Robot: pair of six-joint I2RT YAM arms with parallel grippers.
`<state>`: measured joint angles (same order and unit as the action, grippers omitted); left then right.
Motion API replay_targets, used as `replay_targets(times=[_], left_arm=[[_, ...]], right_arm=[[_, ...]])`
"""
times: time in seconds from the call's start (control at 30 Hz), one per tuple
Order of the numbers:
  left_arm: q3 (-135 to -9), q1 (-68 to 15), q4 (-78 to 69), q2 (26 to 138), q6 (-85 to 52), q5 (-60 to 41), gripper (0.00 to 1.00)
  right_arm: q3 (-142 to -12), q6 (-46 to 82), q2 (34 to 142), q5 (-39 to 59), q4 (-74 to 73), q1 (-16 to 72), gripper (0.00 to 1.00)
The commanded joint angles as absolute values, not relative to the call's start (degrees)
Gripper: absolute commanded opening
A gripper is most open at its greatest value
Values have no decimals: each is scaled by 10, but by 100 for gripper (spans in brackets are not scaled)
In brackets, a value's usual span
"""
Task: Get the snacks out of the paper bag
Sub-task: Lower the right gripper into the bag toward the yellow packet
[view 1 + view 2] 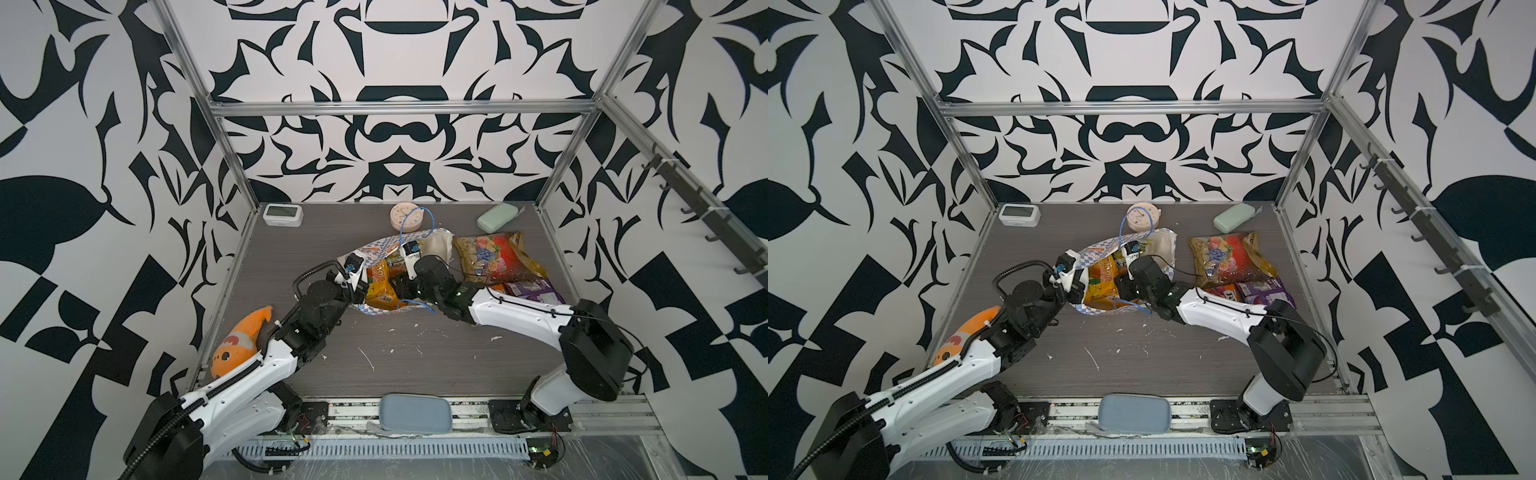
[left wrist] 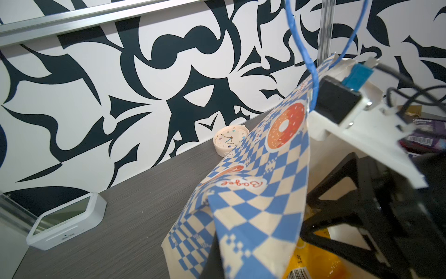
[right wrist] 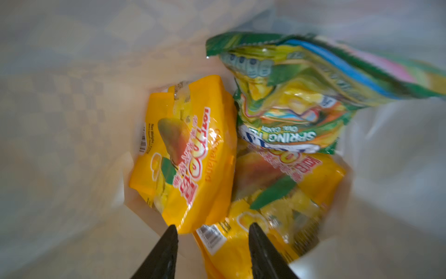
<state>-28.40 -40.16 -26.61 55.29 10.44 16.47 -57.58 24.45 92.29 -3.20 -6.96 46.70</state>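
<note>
The right jaws are standing spread and empty inside the paper bag (image 1: 436, 245), tips hovering over one yellow-orange packet (image 3: 183, 154). A second yellow-orange packet (image 3: 301, 190) and the green-yellow packet (image 3: 289, 96) are lying beside it. The left jaws are pinching the bag's rim, holding its mouth open. Outside the bag, on the table (image 1: 415, 365), the clear candy pack (image 1: 494, 257), purple packet (image 1: 536, 291) and pink-orange packet (image 1: 1222, 291) are lying, so about half the job is remaining.
</note>
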Motion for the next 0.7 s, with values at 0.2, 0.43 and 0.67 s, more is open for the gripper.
replay_targets(times=[0.2,0.43,0.67], left_arm=[[-287,-407,-348,567,110,145,0],[-289,-407,-340,561,110,143,0],[-285,-407,-340,561,108,141,0]], right_arm=[[-631,287,1008,-42,-131,467,60],[-662,312,1063,-29,-176,467,69],[-699,331,1126,-43,-206,466,67]])
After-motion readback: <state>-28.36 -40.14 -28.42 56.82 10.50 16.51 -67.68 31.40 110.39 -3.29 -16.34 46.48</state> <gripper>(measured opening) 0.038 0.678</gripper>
